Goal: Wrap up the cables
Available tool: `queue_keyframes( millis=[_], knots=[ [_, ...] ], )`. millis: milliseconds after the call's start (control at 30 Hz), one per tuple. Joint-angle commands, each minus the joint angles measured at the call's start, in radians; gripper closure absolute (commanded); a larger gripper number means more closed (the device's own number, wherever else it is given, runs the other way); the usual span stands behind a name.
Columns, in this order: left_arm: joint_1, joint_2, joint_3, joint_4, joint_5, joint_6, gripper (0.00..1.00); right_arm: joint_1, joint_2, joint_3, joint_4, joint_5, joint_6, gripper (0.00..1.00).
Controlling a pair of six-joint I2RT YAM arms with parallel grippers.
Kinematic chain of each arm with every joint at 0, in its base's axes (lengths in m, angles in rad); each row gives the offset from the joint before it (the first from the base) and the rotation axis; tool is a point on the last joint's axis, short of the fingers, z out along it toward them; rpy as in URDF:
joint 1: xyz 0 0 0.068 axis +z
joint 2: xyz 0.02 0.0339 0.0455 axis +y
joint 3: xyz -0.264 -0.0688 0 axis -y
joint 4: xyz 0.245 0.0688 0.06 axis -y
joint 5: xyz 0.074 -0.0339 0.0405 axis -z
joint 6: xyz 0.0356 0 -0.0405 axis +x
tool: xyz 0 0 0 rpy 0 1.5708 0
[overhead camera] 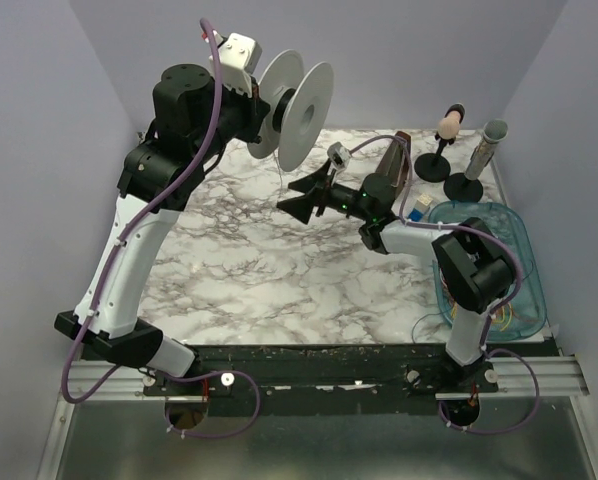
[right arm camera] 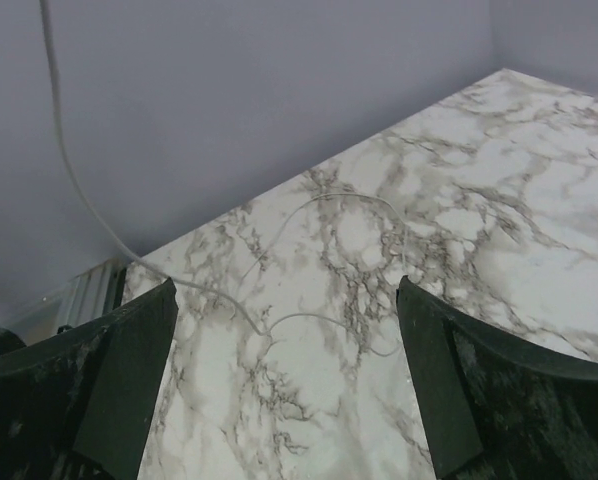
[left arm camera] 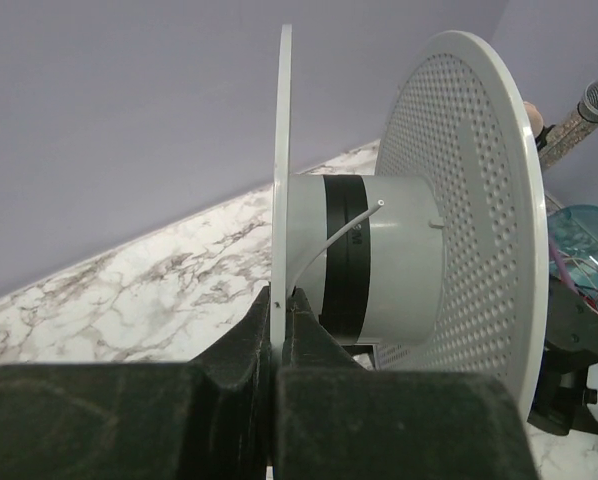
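My left gripper (overhead camera: pixel 262 100) is shut on the thin flange (left arm camera: pixel 282 200) of a white spool (overhead camera: pixel 294 105) and holds it high over the table's back left. A thin white cable (left arm camera: pixel 329 240) comes off the spool's hub (left arm camera: pixel 389 260), hangs down (overhead camera: pixel 279 170) and lies in loops on the marble (right arm camera: pixel 279 320). My right gripper (overhead camera: pixel 291 195) is open and empty above those loops, with the cable between its fingers (right arm camera: pixel 129 380) in the right wrist view. Thin red, orange, yellow and green cables (overhead camera: pixel 511 320) lie tangled in the blue basket (overhead camera: pixel 524 235).
Two black stands with a tan-headed microphone (overhead camera: pixel 449 125) and a grey microphone (overhead camera: pixel 491 140) are at the back right. A brown cone-shaped object (overhead camera: pixel 394 160) and a small white and blue box (overhead camera: pixel 422 207) sit behind the right arm. Purple walls close in on three sides.
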Motion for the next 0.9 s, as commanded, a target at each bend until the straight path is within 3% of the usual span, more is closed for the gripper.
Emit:
queue_keyframes(
  millis=[0, 167, 333, 600, 867],
  knots=[
    [-0.001, 0.016, 0.089, 0.018, -0.031, 0.012, 1.0, 0.064, 0.045, 0.052, 0.13, -0.126, -0.03, 0.02],
    [0.001, 0.032, 0.139, 0.017, -0.03, 0.033, 1.0, 0.076, 0.051, 0.019, 0.086, -0.14, -0.067, 0.02],
    [-0.002, 0.042, 0.177, 0.003, -0.01, 0.017, 1.0, 0.081, 0.039, 0.006, -0.015, -0.05, -0.121, 0.02],
    [-0.004, 0.054, 0.254, -0.035, 0.025, -0.04, 1.0, 0.082, 0.18, 0.186, 0.029, 0.016, 0.035, 0.03],
    [-0.004, 0.052, 0.29, -0.048, 0.038, -0.066, 1.0, 0.088, 0.284, 0.35, 0.047, 0.018, 0.158, 0.19]
  ],
)
